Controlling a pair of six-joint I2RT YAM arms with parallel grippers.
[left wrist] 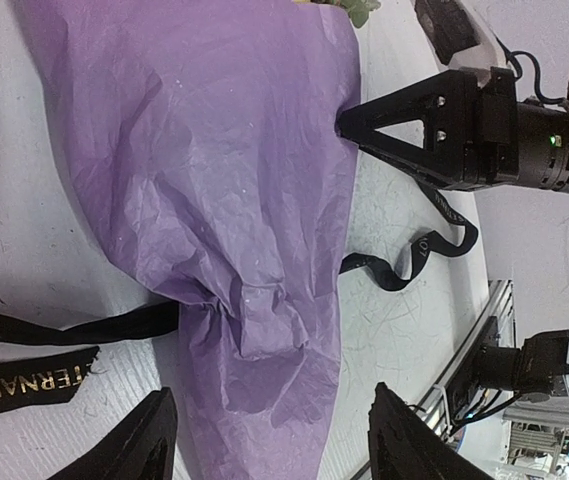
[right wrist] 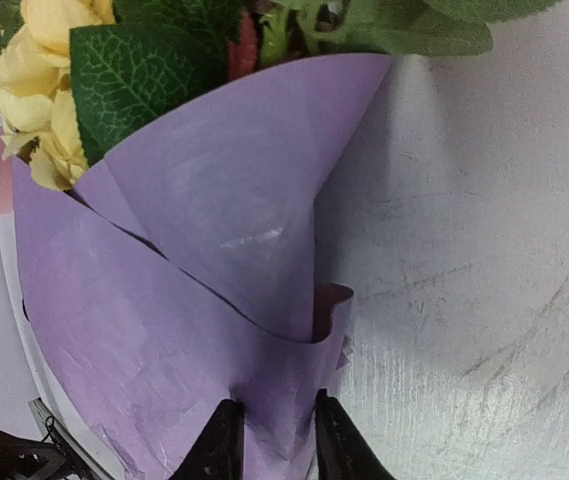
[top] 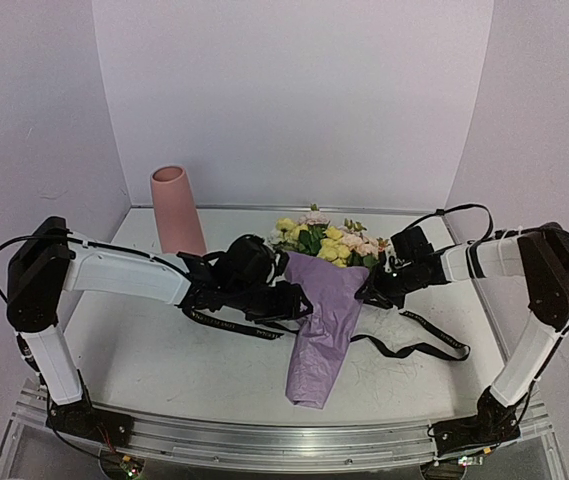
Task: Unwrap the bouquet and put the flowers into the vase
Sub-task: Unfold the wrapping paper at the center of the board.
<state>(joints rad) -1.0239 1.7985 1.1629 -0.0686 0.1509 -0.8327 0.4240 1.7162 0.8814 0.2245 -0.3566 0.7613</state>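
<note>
on table (top: pixel 144 345), crinkled lilac bouquet (top: pixel 324 300) lies flat; l fingers (left wrist: pixel 134 450) open, r fingers (right wrist: pixel 219 445) pinch it.

Clearance around the bouquet (top: pixel 322 310): both flanks obstructed, near side passable.

Left of it, the left gripper (left wrist: pixel 279 455) stands with fingers apart astride the cone's narrow tail. Right of it, the right gripper (right wrist: pixel 274 440) is pinched on the paper edge. Black ribbon (top: pixel 419 350) trails on the table (top: pixel 144 370) either side. The vase (top: pixel 178 210) stands behind-left, apart. Bare table lies nearer than the tail.
</note>
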